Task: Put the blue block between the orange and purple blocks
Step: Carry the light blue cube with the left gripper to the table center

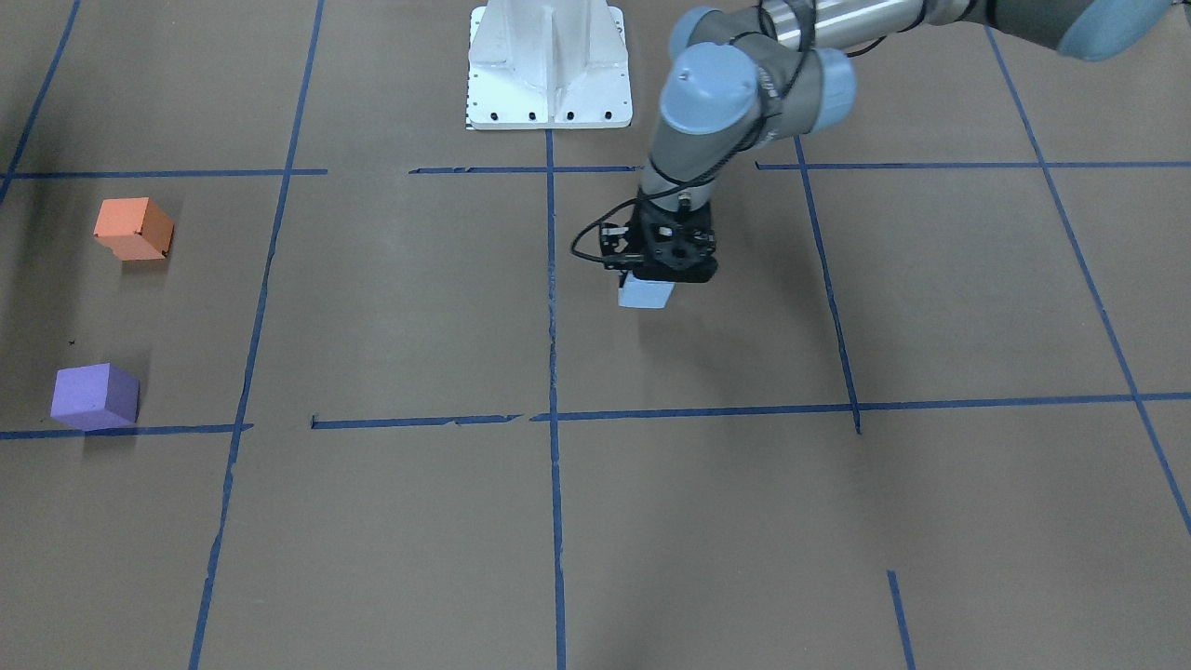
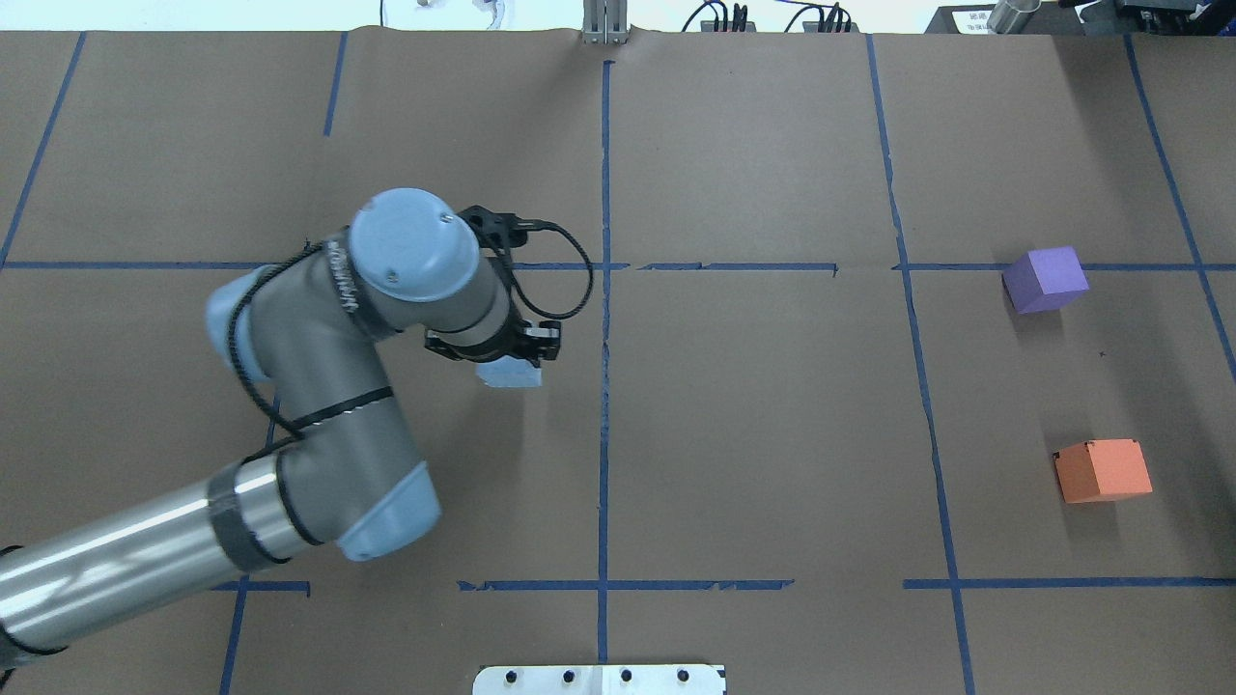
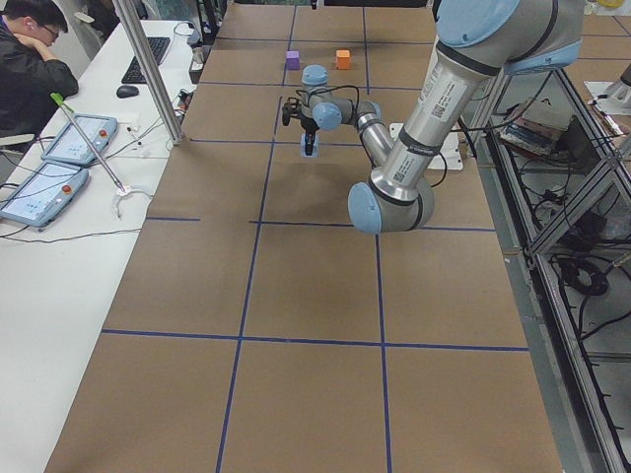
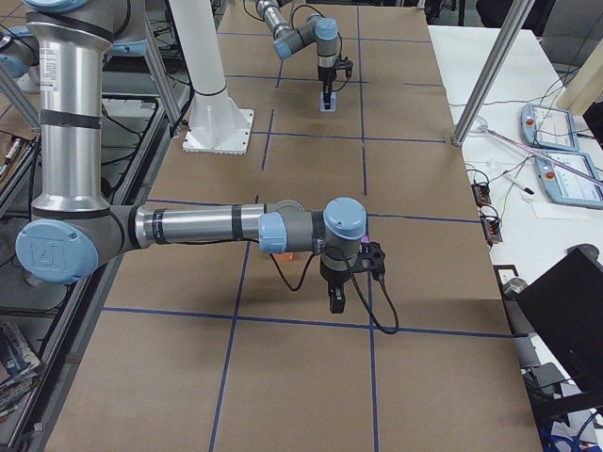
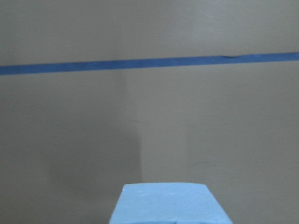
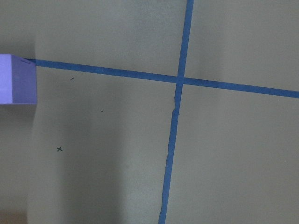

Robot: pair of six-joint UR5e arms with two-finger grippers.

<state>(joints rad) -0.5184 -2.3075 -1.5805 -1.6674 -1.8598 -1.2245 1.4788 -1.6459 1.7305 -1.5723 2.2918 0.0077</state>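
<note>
Holding, left gripper (image 1: 656, 277): pinched on the blue block (image 1: 645, 293) from above, pointing straight down, with the block's lower part showing below it.
Blue block: beside the centre tape line (image 1: 553, 307), on the robot's left half. It seems to hang clear of the bench (image 1: 391, 307), since its shadow falls apart from it. It is well apart from the other two blocks.
Grip advice: a firm pinch with the wrist vertical should stop the block twisting on a long sideways carry. The left wrist view shows its top face square and level.
Carry: the bare bench between here and the goal suggests a straight crossing at the present height, with no need to climb.
Goal gap: the open patch between the orange block (image 1: 133, 228) and the purple block (image 1: 94, 395), at the robot's far right. The two stand apart with room that looks ample for one more block.
Lowering: aim for the middle of that gap and line up on both neighbours. Come down vertically, and let go only once the block rests on the bench.
Right gripper (image 4: 336, 299): seen only from the side, so I cannot tell whether it is spread or pressed together. It hangs near the purple block, which shows at the edge of its wrist view.
Risk: that arm may crowd the approach, so the left arm's reach across needs a margin.
</note>
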